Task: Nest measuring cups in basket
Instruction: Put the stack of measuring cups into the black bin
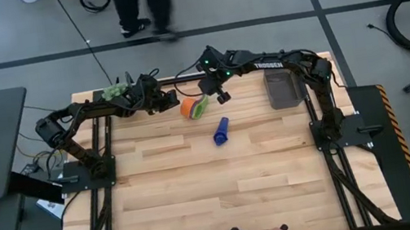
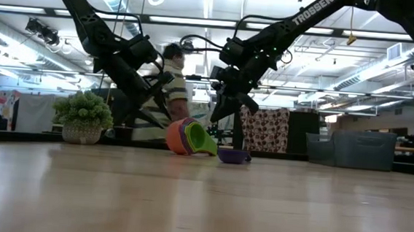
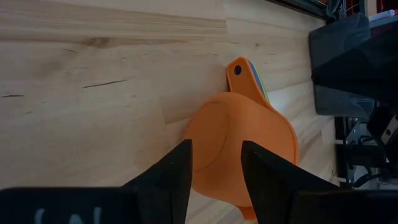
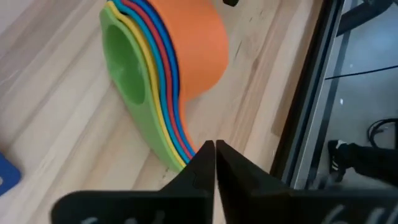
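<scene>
Cups (image 1: 195,107) lie nested on their side near the table's far edge, orange outermost, green innermost; one dark blue cup (image 1: 221,131) sits apart nearer the middle, and the basket (image 1: 282,88) stands far right. Likely light, stiff and slick, the stack is best taken by the handles. Right gripper (image 4: 214,152) has its fingers together at those handles; whether it pinches them is unclear. Left gripper (image 3: 214,168) stands apart behind the orange bowl. Wooden table (image 1: 200,190), open workshop beyond

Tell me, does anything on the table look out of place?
Yes. The nested cups lie tipped on their side on the table, not in the basket. One blue cup lies apart from the stack, closer to the middle of the table.
</scene>
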Controlling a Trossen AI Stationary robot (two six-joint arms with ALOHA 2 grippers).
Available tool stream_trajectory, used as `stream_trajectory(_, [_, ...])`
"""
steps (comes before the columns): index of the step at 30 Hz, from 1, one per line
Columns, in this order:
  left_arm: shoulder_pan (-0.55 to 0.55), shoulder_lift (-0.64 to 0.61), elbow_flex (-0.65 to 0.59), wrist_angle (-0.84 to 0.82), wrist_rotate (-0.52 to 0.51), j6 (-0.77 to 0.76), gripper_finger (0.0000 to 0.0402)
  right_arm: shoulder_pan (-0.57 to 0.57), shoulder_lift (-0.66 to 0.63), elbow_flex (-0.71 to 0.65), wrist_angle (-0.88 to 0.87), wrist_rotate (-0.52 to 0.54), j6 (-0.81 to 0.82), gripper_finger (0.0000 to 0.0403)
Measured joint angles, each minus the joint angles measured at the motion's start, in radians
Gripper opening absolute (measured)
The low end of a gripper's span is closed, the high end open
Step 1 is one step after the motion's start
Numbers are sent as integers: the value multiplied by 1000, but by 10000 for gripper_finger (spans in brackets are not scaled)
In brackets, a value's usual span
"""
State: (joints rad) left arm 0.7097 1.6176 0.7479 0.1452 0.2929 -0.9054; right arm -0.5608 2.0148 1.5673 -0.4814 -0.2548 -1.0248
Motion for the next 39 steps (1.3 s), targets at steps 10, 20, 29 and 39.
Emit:
stream_trajectory(10, [0, 0, 0, 0, 0, 1, 141, 2, 0, 0, 36, 0, -17, 116])
stream_trajectory(20, [0, 0, 0, 0, 0, 2, 141, 2, 0, 0, 34, 0, -49, 159])
stream_trajectory(29, [0, 0, 0, 0, 33, 2, 141, -27, 2, 0, 35, -156, -44, 159])
stream_trajectory(39, [0, 0, 0, 0, 71, 3, 141, -59, 12, 0, 41, -308, -49, 158])
